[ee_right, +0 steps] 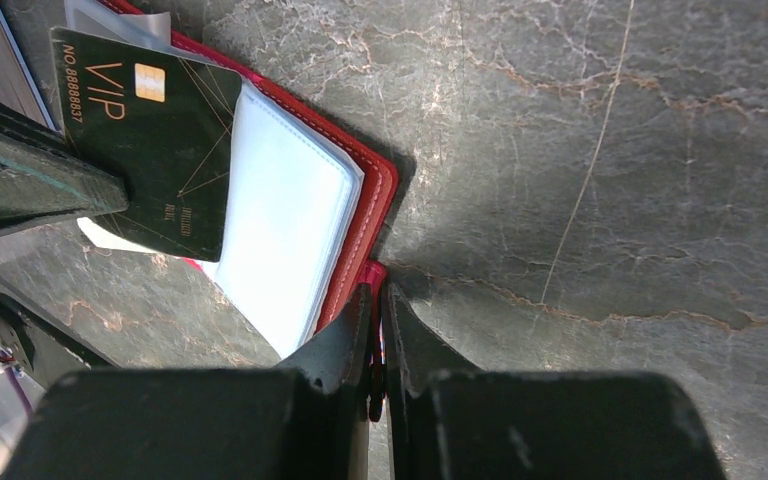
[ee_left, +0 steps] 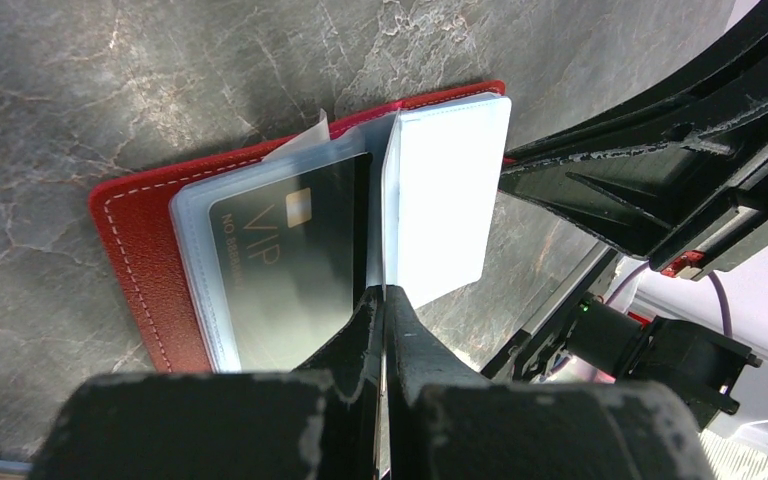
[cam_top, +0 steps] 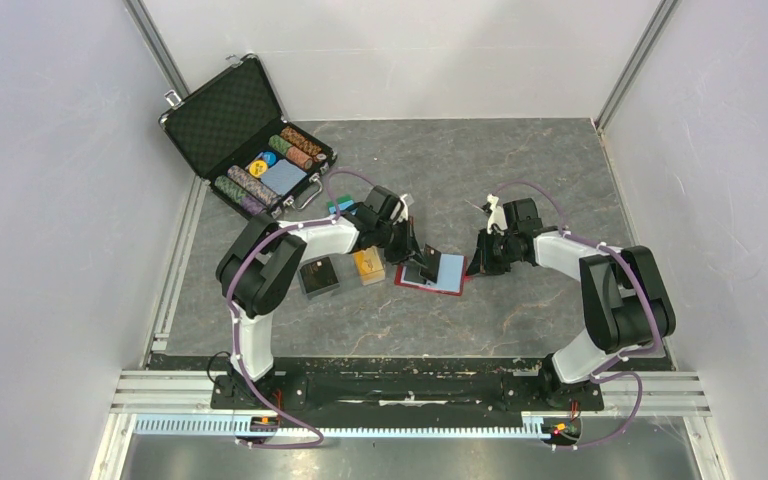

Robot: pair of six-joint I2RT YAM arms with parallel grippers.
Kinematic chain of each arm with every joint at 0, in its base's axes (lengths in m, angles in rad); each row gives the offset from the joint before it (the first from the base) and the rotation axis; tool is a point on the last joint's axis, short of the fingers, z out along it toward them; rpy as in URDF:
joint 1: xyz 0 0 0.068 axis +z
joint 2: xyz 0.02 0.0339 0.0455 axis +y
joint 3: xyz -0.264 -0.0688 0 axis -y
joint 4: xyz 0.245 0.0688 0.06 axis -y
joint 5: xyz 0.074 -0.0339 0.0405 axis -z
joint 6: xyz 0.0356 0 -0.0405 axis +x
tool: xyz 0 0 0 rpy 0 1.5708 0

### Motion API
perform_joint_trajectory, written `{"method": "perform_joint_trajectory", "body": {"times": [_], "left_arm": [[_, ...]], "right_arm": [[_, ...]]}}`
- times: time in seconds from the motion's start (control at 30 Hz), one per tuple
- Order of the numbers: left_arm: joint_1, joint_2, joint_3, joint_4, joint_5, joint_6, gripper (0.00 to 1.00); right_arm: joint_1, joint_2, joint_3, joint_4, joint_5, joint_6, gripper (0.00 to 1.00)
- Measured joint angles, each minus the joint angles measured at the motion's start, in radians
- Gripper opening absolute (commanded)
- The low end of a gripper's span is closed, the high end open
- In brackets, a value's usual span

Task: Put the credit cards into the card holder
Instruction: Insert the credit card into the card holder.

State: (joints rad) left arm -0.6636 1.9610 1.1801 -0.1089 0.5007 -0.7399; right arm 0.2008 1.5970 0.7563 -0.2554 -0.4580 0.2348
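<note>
**Left to right across the grey marbled surface [cam_top: 540,170].** An open black foam-lined case [cam_top: 222,112] holding striped poker chips [cam_top: 260,172] is standing at the far left, well apart from the work. Nearer the arms, a small black square box [cam_top: 318,278] is lying just beside a short stack of orange-gold plastic credit cards [cam_top: 368,266], which are waiting outside the wallet.

The left tool [ee_left: 385,305] is working with its fingers pressed together at the long edge of a dark, glossy VIP card [ee_left: 290,265]. It is nipping that edge. This card is being held tilted up above the clear plastic pockets [ee_left: 445,190] of the small red leather-like folding card holder [ee_left: 135,250], which is lying open and flat between the two tools. The right tool [ee_right: 375,300] is pinching the card holder's red edge, apparently pinning it in place.

**Handling.** The cards are probably light, stiff and slippery, and best taken by one short edge so that the leading edge is free to enter. The pockets are looking soft and floppy, and are likely to buckle unless the cover is being steadied.
</note>
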Motion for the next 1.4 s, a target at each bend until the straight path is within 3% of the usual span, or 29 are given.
{"method": "perform_joint_trajectory", "body": {"times": [0.43, 0.87, 1.4], "left_arm": [[0.0, -0.008, -0.063, 0.085, 0.009, -0.019, 0.02], [-0.025, -0.049, -0.071, 0.011, -0.029, -0.018, 0.02], [-0.027, -0.016, -0.049, 0.045, 0.028, -0.018, 0.02]], "right_arm": [[0.0, -0.016, -0.02, 0.018, 0.0, 0.0, 0.0], [0.0, -0.024, -0.031, 0.03, 0.0, 0.0, 0.0], [0.0, -0.026, -0.034, 0.03, 0.0, 0.0, 0.0]]}}
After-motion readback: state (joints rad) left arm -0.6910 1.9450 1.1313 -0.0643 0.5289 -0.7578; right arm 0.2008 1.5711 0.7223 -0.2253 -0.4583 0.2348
